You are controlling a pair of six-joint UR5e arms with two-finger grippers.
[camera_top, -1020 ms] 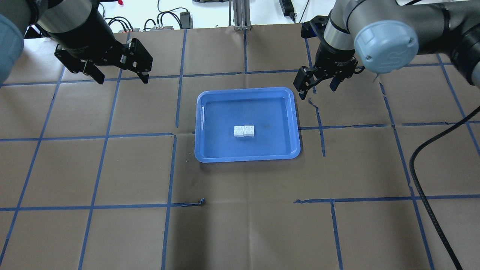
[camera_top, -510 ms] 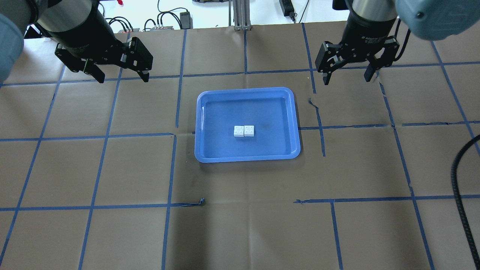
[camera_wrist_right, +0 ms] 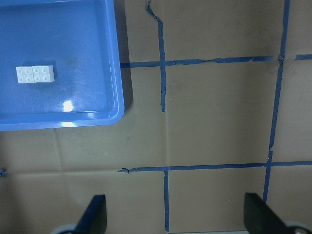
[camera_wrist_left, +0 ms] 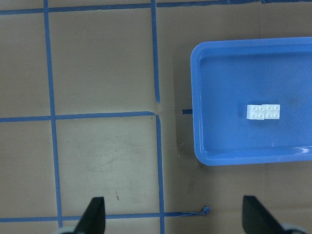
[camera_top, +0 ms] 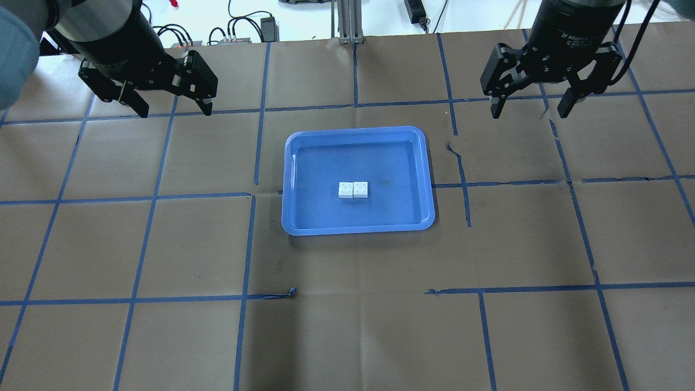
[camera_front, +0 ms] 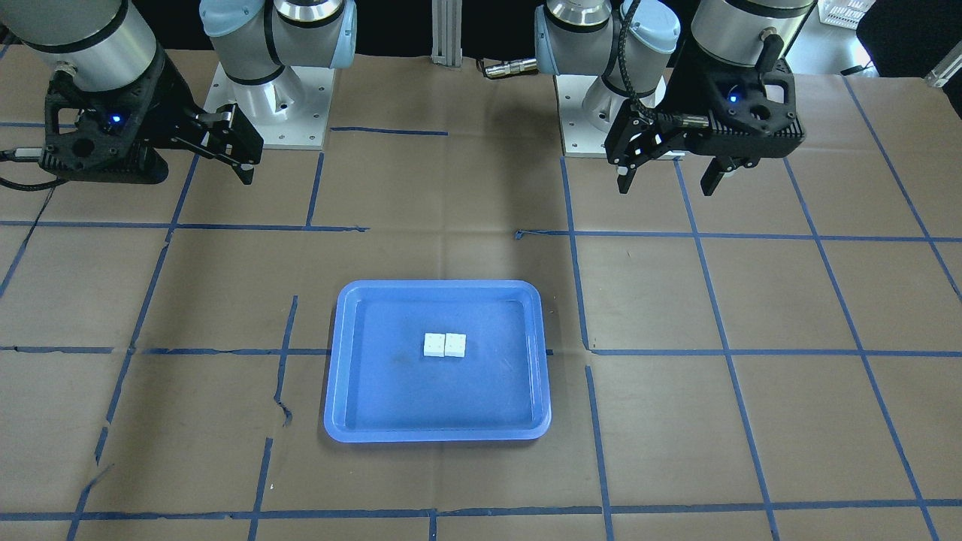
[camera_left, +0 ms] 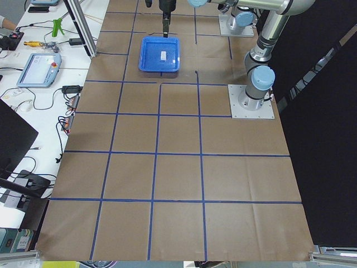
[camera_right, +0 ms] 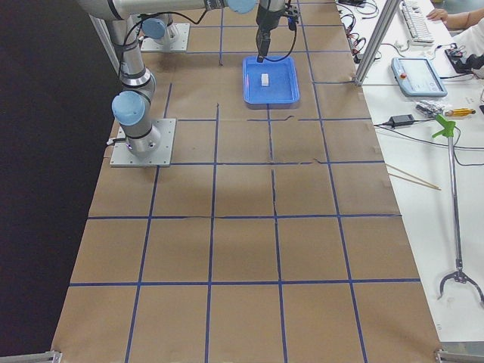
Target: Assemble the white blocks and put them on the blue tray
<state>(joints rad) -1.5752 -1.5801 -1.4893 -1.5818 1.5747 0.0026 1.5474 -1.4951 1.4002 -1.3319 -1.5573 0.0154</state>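
Observation:
The two white blocks (camera_top: 353, 189) sit side by side, touching, in the middle of the blue tray (camera_top: 296, 217). They also show in the front view (camera_front: 444, 345), the left wrist view (camera_wrist_left: 263, 112) and the right wrist view (camera_wrist_right: 34, 74). The blue tray shows there too (camera_front: 346, 421) (camera_wrist_left: 204, 151) (camera_wrist_right: 109, 114). My left gripper (camera_top: 169, 108) is open and empty, raised at the far left of the tray. My right gripper (camera_top: 531, 108) is open and empty, raised at the far right of the tray.
Brown paper with a blue tape grid (camera_top: 250, 239) covers the table. Cables and power supplies (camera_top: 239, 32) lie beyond the far edge. The arm bases (camera_front: 278, 98) stand at the robot's side of the table. A bench with tools runs along the far edge.
My right gripper has moved to the right and away from the tray, and turned so its fingers span sideways. My left gripper has barely moved. The blocks and tray stay put.

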